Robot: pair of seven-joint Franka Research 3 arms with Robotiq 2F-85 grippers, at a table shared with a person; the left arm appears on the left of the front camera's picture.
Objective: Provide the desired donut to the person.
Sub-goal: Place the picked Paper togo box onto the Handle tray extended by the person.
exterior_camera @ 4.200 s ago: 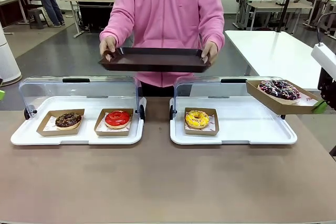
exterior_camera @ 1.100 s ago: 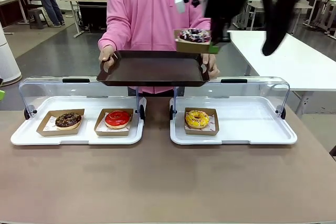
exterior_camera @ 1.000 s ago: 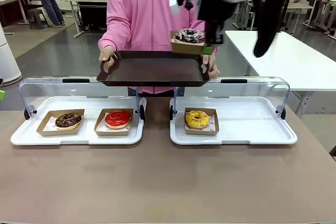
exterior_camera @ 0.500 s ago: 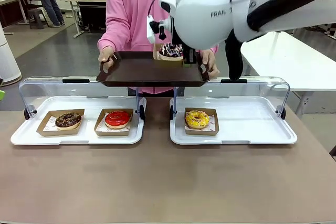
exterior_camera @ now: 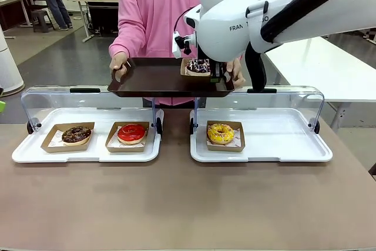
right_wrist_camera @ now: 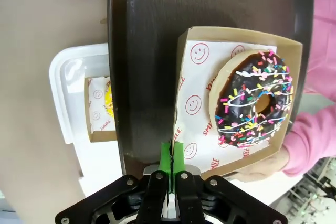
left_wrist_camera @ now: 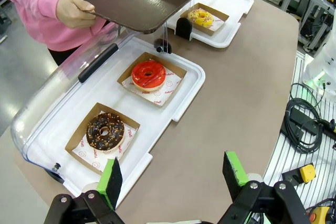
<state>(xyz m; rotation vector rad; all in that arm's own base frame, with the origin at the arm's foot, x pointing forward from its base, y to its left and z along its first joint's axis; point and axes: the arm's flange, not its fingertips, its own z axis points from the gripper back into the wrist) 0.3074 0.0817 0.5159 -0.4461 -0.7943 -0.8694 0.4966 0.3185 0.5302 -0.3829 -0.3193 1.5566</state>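
Brown table [exterior_camera: 176,204] is stretching across the front, and we are looking over it at the person [exterior_camera: 155,10] in pink, whose head is being cut off by the top edge. One hand [exterior_camera: 119,63] is gripping the left end of a dark tray [exterior_camera: 147,77]. The white right arm [exterior_camera: 235,22] is leaving most of the other hand [right_wrist_camera: 265,170] in view at the tray's right end, and its own fingertips are visible from the front.

From the wrist, we are seeing the right pincer [right_wrist_camera: 171,153] squeezed fully together on the thin side wall of a cardboard box [right_wrist_camera: 185,108]. That box is sitting over the tray's right end, with the sprinkled donut [right_wrist_camera: 254,98] lying inside on smiley-printed paper. We are unable to tell whether the box bottom is touching the tray.

Below the tray, nearer us, two white cases with raised clear lids are standing side by side. The left case [exterior_camera: 23,154] is holding a chocolate donut [exterior_camera: 76,134] and a red donut [exterior_camera: 131,132], each boxed. The right case [exterior_camera: 311,154] is holding a yellow donut [exterior_camera: 221,133]. The left pincer [left_wrist_camera: 172,174] is hanging wide apart and empty, well away from the tray.
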